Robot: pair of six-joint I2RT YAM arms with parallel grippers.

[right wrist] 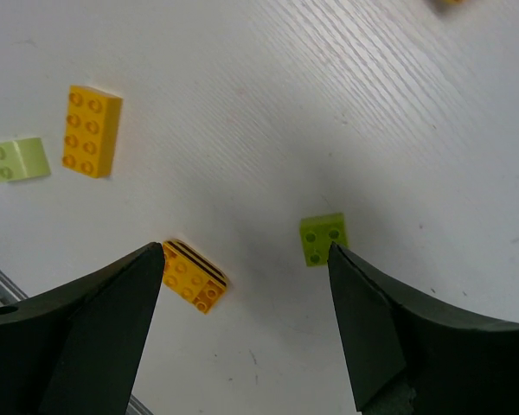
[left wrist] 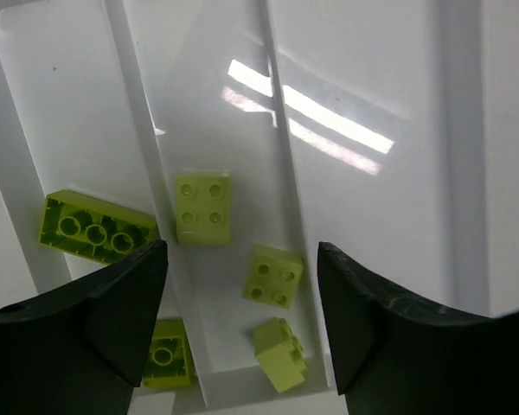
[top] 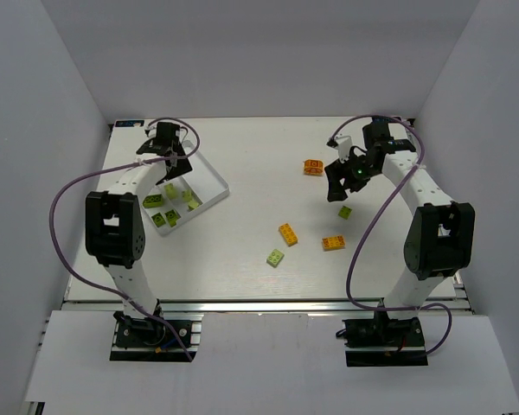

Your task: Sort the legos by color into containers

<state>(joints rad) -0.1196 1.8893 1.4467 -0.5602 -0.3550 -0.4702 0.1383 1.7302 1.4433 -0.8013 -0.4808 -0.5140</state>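
The left gripper hangs over the white tray in the upper left of the overhead view, its jaws spread and nothing between them. Its wrist view shows lime legos in the tray's long compartments. In the left compartment a long lime brick lies hollow side up against the divider, and a small lime piece sits lower down, partly hidden by a finger. In the middle compartment lie a square lime brick, a second lime brick and a tilted lime brick. The right gripper is over the white table at centre right, jaws also wide and empty. A small green brick lies just beside one fingertip and a striped orange brick just beside the other; the fingers are well above both and touch neither. An orange eight-stud brick and a pale lime brick lie loose at the upper left of that wrist view.
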